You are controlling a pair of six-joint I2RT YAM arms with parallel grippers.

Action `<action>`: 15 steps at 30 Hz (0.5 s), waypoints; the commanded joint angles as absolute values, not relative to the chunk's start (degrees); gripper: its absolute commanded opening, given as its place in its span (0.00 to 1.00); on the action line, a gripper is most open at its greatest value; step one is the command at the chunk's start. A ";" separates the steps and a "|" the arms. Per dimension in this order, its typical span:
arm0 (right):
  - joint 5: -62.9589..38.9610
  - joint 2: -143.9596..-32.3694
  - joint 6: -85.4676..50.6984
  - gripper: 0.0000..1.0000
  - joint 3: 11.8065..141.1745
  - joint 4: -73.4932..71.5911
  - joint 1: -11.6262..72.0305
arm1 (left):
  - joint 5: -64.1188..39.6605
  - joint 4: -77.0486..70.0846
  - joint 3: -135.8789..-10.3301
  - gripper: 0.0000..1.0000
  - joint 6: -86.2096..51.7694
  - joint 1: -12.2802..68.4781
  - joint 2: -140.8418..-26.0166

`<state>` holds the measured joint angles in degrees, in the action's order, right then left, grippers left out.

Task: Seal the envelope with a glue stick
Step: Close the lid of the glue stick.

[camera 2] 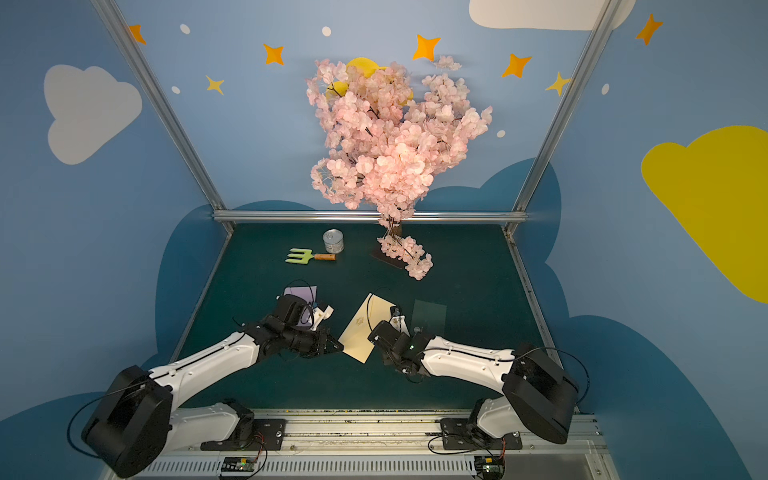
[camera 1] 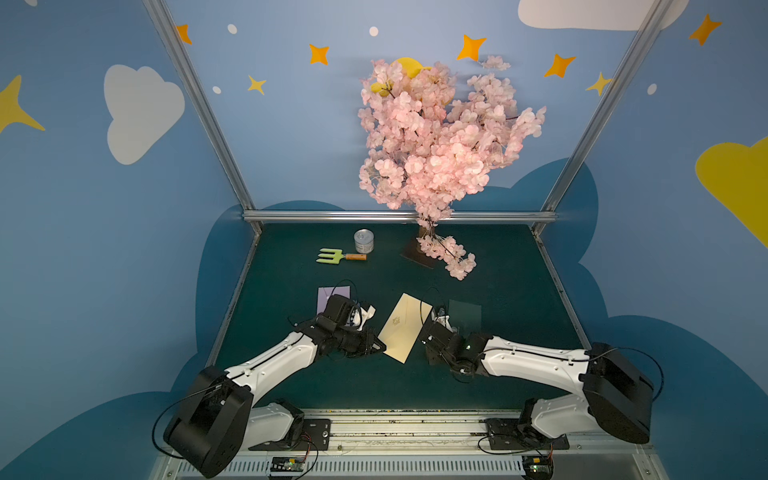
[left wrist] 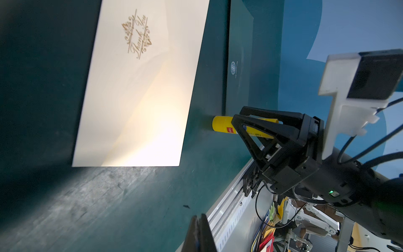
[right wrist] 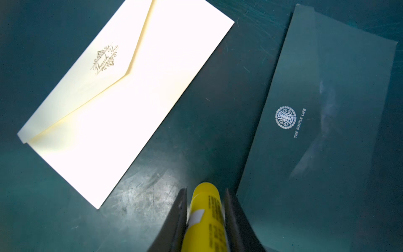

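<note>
The cream envelope lies flat on the green mat between my two arms. Its pointed flap is folded over, next to a gold emblem. My right gripper is shut on the yellow glue stick. The stick points down, its yellow end at the mat in the gap between the cream envelope and a dark green one. My left gripper is shut and empty, its tip at the envelope's left edge. In both top views the glue stick is hidden.
A dark green envelope lies right of the glue stick. A lilac envelope shows partly behind my left wrist. At the back stand a tin can, a green hand fork and a pink blossom tree.
</note>
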<state>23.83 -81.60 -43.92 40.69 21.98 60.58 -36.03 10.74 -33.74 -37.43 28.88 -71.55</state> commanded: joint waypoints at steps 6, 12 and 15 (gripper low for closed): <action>12.04 -86.84 -44.21 0.00 35.36 32.85 60.57 | -35.39 12.47 -35.24 0.03 -36.21 28.58 -70.17; 14.22 -81.28 -40.19 0.00 40.56 37.88 57.14 | -35.51 12.48 -35.59 0.03 -35.74 28.43 -70.51; 14.15 -78.22 -38.06 0.00 42.94 40.10 54.72 | -35.51 12.44 -35.60 0.03 -35.60 28.40 -70.72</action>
